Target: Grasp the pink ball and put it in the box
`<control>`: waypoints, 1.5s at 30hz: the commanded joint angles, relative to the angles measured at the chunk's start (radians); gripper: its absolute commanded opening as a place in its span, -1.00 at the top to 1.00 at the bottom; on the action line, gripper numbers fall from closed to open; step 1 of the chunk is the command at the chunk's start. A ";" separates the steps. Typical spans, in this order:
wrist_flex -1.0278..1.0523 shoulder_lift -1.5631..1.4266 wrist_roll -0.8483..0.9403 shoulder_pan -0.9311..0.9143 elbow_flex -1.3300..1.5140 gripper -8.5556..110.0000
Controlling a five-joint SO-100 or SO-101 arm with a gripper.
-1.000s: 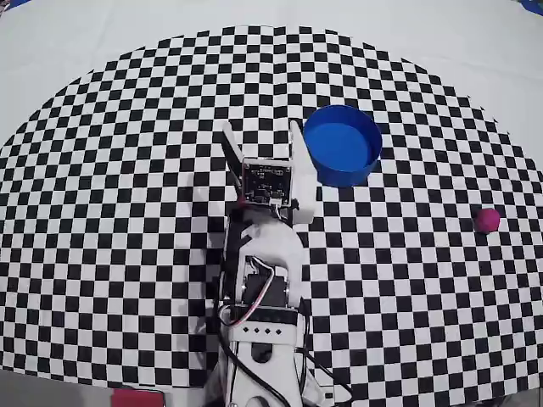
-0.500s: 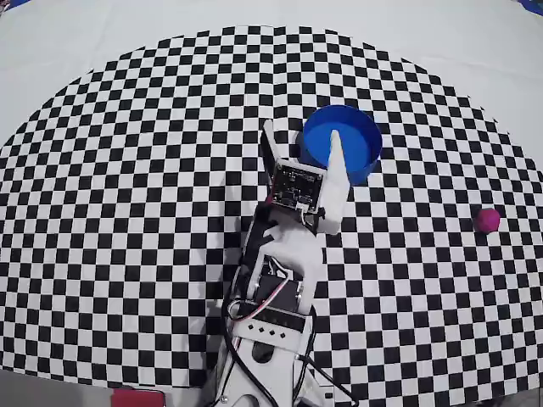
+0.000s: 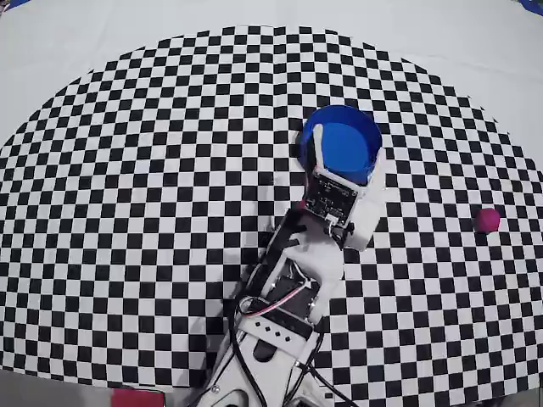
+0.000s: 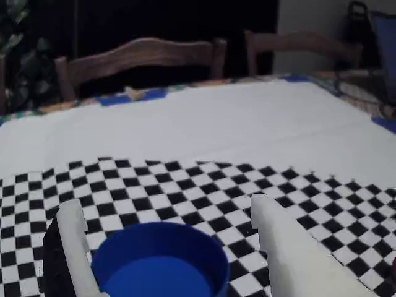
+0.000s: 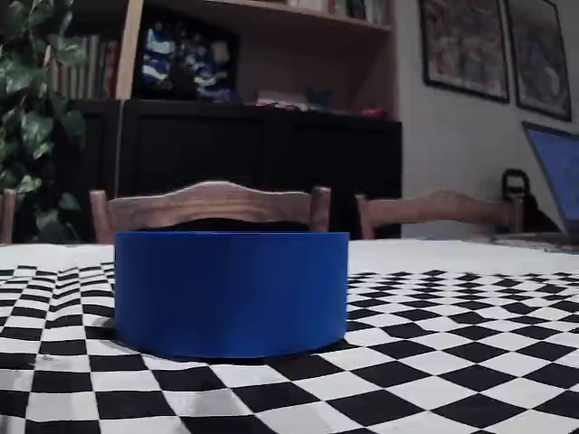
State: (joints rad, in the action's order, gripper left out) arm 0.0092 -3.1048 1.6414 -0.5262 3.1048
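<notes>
The pink ball [image 3: 487, 220] lies on the checkered mat at the far right of the overhead view, well apart from the arm. A sliver of it shows at the right edge of the wrist view; it does not show in the fixed view. The box is a round blue tub [image 3: 348, 127], standing on the mat; it also shows in the wrist view [image 4: 161, 260] and the fixed view [image 5: 232, 289]. The part of its inside that shows holds nothing. My gripper [image 3: 348, 146] hovers over the tub. It is open and empty, with its white fingers on either side of the tub in the wrist view [image 4: 164, 207].
The black-and-white checkered mat [image 3: 136, 195] lies on a white tablecloth [image 4: 204, 124]. A pink object [image 3: 131, 397] sits at the bottom edge of the overhead view. Wooden chairs [image 5: 213, 203] stand behind the table. A laptop [image 5: 554, 181] is at the right.
</notes>
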 commanded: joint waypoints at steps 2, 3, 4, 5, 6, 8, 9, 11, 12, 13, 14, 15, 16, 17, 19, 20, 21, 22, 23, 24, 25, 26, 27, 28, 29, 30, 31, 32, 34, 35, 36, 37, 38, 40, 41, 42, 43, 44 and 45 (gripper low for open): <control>-0.017 0.006 0.008 -0.075 0.008 0.33; -0.017 0.006 0.008 -0.094 0.008 0.33; -0.017 0.006 0.008 -0.110 0.008 0.33; -0.017 0.006 0.008 -0.135 0.008 0.33; -0.015 0.006 0.008 -0.152 0.008 0.33; -0.012 0.008 0.008 -0.187 0.008 0.33; -0.011 0.008 0.008 -0.204 0.008 0.33; -0.009 0.009 0.008 -0.232 0.008 0.33; -0.009 0.009 0.008 -0.245 0.008 0.33; -0.005 0.009 0.008 -0.256 0.008 0.33; -0.003 0.009 0.008 -0.268 0.008 0.33; 0.002 0.008 0.008 -0.281 0.008 0.33; 0.009 0.006 0.008 -0.293 0.008 0.33; 0.015 0.005 0.008 -0.305 0.008 0.33; 0.020 0.005 0.008 -0.328 0.008 0.33; 0.020 0.008 0.008 -0.337 0.008 0.33; 0.020 0.008 0.008 -0.345 0.008 0.33; 0.020 0.008 0.008 -0.354 0.008 0.33; 0.020 0.008 0.008 -0.362 0.008 0.33; 0.020 0.008 0.008 -0.370 0.008 0.33; 0.020 0.006 0.008 -0.377 0.008 0.33; 0.020 0.005 0.008 -0.387 0.008 0.33; 0.020 0.005 0.008 -0.397 0.008 0.33; 0.020 0.005 0.008 -0.408 0.008 0.33; 0.020 0.005 0.008 -0.419 0.008 0.33; 0.020 0.005 0.008 -0.430 0.008 0.33; 0.020 0.005 0.008 -0.439 0.008 0.33; 0.020 0.005 0.008 -0.449 0.008 0.33; 0.020 0.005 0.008 -0.465 0.008 0.33; 0.020 0.005 0.008 -0.472 0.008 0.33; 0.020 0.008 0.008 -0.482 0.008 0.33; 0.021 0.009 0.008 -0.488 0.008 0.33; 0.023 0.009 0.008 -0.494 0.008 0.33; 0.025 0.009 0.008 -0.503 0.008 0.33; 0.025 0.009 0.008 -0.508 0.008 0.33; 0.025 0.009 0.008 -0.512 0.008 0.33; 0.025 0.009 0.008 -0.517 0.008 0.33; 0.025 0.009 0.008 -0.520 0.008 0.33; 0.025 0.009 0.008 -0.525 0.008 0.33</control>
State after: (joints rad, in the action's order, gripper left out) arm 0.0307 -3.1048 1.6414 -1.0354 3.1048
